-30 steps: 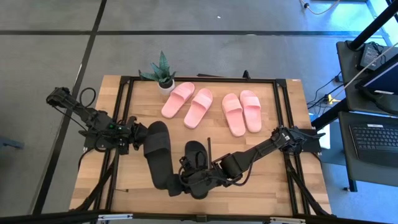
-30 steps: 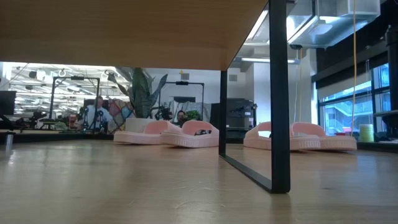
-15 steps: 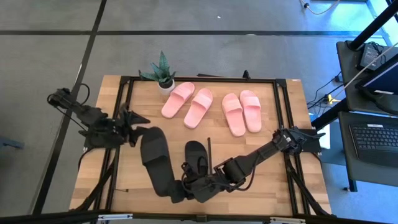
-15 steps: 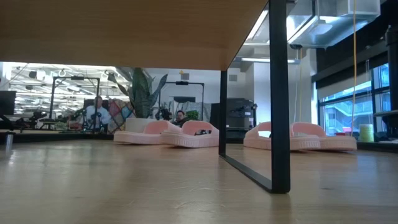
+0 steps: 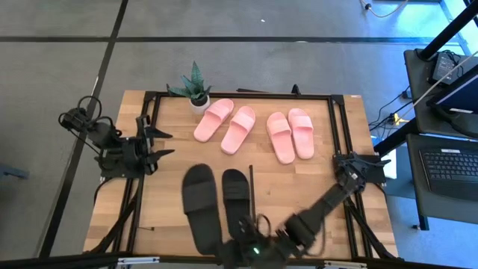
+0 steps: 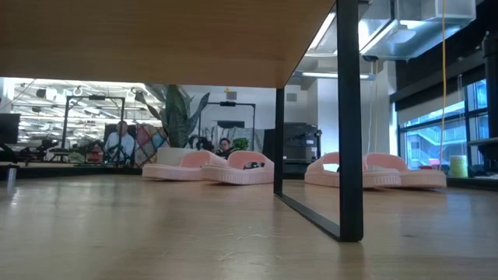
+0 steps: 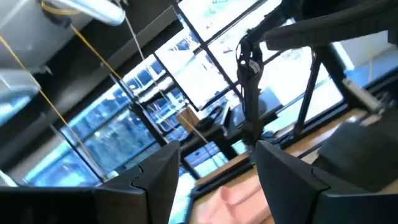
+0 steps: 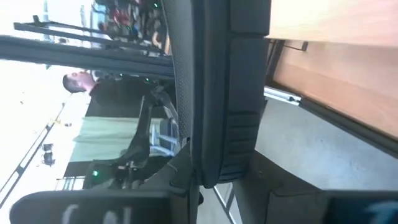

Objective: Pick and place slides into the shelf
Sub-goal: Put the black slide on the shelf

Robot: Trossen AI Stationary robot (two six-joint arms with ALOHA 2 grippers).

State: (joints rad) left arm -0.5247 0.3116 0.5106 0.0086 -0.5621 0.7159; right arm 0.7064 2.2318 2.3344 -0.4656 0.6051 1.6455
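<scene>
Two black slides are side by side, toes toward the far edge, just left of the shelf's thin black end frame (image 5: 251, 187): the left one (image 5: 203, 209) held above the light wood, the right one (image 5: 235, 190) lying on it. The low view shows the shelf's top board (image 6: 156, 35) from beneath and its end frame (image 6: 350, 117). Two pink pairs (image 5: 225, 125) (image 5: 290, 134) rest flat near the far edge. My left gripper (image 5: 168, 144) is open and stands clear, left of the black slides. My right gripper (image 5: 235, 252) is at the near edge, by the left black slide's heel. My right gripper appears shut on the left black slide at its heel end (image 5: 218, 250), coming level from the table's near right. In the right wrist view the slide's dark textured side (image 8: 208, 124) runs away from between the fingers. The slide is held above the wood.
A potted plant (image 5: 194, 90) stands at the far edge, left of the pink slides. A black metal frame (image 5: 149, 104) borders the wood on all sides. Bare wood lies between the pink pairs and the black slides. Beyond the table the low view shows a room with people.
My left gripper has let go of the left black slide's toe end, opened, and drawn back toward the table's left and far side. My right gripper has moved toward the near edge. The left black slide has swung from slanted to parallel with the other and moved nearer.
</scene>
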